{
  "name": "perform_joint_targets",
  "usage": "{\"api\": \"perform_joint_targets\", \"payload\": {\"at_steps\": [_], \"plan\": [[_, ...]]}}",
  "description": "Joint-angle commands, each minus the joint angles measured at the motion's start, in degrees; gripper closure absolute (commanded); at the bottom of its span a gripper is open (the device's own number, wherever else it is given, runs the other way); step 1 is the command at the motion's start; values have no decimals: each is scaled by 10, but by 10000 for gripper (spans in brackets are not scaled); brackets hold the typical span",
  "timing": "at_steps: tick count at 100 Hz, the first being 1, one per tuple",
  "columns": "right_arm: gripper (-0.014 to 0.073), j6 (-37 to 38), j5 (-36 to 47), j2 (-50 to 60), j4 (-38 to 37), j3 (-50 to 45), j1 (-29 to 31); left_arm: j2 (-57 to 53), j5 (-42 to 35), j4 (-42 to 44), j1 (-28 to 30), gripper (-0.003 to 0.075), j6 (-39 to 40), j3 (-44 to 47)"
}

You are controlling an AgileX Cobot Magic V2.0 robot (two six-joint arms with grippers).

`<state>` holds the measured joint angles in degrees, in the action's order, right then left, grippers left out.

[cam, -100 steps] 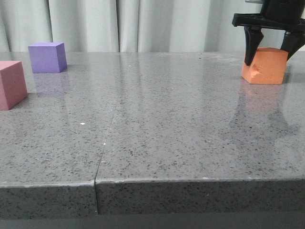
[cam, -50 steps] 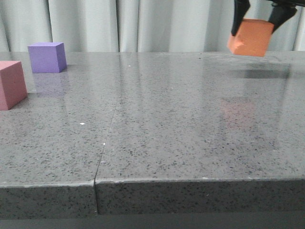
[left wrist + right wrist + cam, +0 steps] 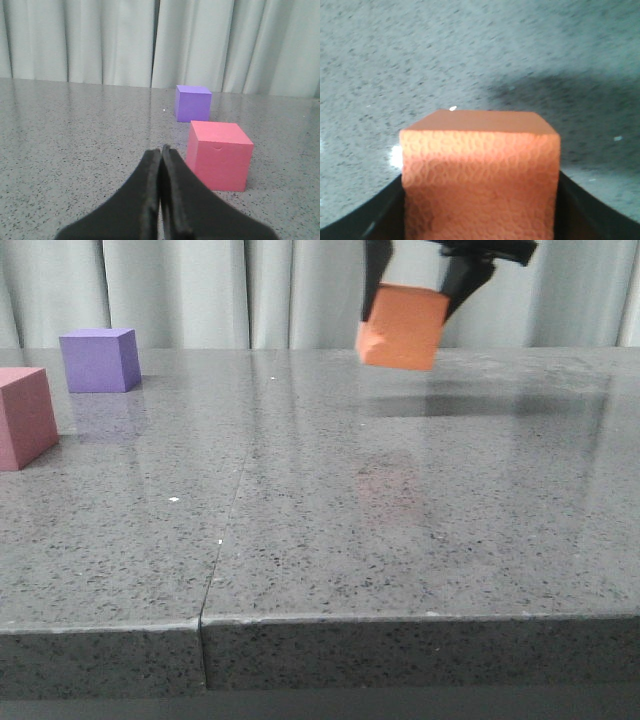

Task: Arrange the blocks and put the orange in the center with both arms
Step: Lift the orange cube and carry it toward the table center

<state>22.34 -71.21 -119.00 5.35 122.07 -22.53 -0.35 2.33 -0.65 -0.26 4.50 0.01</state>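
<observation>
My right gripper (image 3: 418, 285) is shut on the orange cube (image 3: 402, 328) and holds it in the air above the far middle of the grey table (image 3: 330, 490). In the right wrist view the orange cube (image 3: 479, 175) fills the space between the fingers (image 3: 570, 200). The purple cube (image 3: 98, 360) sits at the far left and the pink-red cube (image 3: 24, 417) at the left edge, nearer. In the left wrist view my left gripper (image 3: 161, 152) is shut and empty, low over the table, just beside the pink-red cube (image 3: 218, 155), with the purple cube (image 3: 192, 103) behind it.
A pale curtain (image 3: 250, 290) hangs behind the table. A seam (image 3: 222, 540) runs down the tabletop left of centre. The table's front edge (image 3: 320, 620) is near the camera.
My right gripper lifted the orange cube off the table at the far right and carried it left through the air to above the far middle. The other cubes have not moved.
</observation>
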Motion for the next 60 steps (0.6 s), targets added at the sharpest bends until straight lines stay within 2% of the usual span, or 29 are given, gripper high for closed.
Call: {"api": "perform_joint_targets", "payload": {"at_steps": [1,27,60], "plan": [[273,25,-36,24,1,19,-10,-16,-48,-4,1,741,-1,23],[273,49,-4,-1,15,19,-41,-16,-48,-4,1,741,-1,23],[263,47,-1,-6,15,19,-43,-16,-48,-4,1,741,-1,23]]}}
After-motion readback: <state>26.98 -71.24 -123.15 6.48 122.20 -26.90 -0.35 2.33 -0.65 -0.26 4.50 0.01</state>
